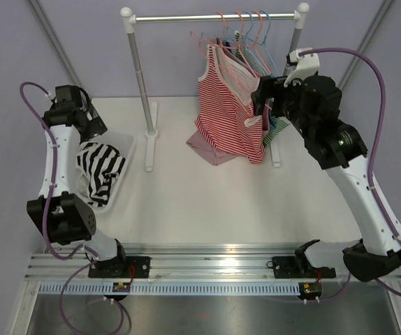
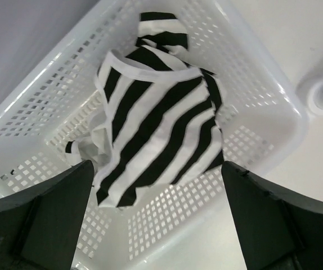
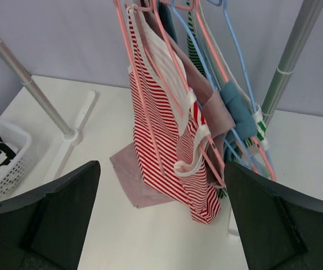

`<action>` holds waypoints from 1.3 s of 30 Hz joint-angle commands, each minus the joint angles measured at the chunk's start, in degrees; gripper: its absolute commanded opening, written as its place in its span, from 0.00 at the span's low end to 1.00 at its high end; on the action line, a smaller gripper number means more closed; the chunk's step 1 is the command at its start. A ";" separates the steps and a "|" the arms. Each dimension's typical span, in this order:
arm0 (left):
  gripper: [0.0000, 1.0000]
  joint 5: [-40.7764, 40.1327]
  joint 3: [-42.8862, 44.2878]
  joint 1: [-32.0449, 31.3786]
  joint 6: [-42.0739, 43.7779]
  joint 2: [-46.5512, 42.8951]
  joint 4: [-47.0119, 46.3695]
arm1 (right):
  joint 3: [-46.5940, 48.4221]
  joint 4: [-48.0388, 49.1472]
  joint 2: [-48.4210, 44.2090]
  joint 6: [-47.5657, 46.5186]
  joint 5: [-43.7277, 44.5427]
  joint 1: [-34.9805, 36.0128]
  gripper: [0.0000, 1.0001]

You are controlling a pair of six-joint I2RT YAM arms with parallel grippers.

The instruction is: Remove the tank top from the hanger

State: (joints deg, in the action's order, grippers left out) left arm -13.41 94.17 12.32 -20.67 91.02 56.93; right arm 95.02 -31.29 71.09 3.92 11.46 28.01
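White bench point(image 1: 207, 209) is filling the scene beneath pale lilac walls. Across 12 o'clock a clothes rack point(image 1: 214, 17) is standing, its hangers bunching toward the 3 o'clock end. At about 1 o'clock a red-and-white striped tank top point(image 1: 228, 115) is hanging on a pink hanger point(image 3: 135, 73), with a mauve garment point(image 1: 211, 150) drooping behind it. At 9 o'clock a white basket point(image 1: 128, 148) is holding a black-and-white striped top point(image 1: 101, 171). The left jaws are hovering released above that basket, gripping nothing. The right jaws are gaping wide, facing the hanging tank top without touching it.
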 commanded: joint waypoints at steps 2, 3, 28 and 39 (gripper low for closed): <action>0.99 1.03 -4.07 -9.04 2.82 -12.52 -4.27 | 12.36 -4.92 8.44 -5.75 2.51 -1.55 0.97; 0.99 0.06 -5.56 -11.33 3.17 -14.10 -5.15 | 13.95 -5.97 11.32 -6.29 2.77 -2.08 0.96; 0.99 0.31 -31.33 -30.60 6.78 -35.39 -13.33 | 52.72 -17.84 44.22 -16.49 -15.76 -6.65 0.46; 0.99 2.33 -31.68 -30.69 7.04 -35.92 -13.77 | 48.85 -11.87 43.78 -8.32 -23.86 -6.92 0.13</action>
State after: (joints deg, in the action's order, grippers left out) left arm -12.71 62.67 -18.09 -14.74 56.01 46.28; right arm 143.92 -47.35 116.16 -7.73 -8.75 21.52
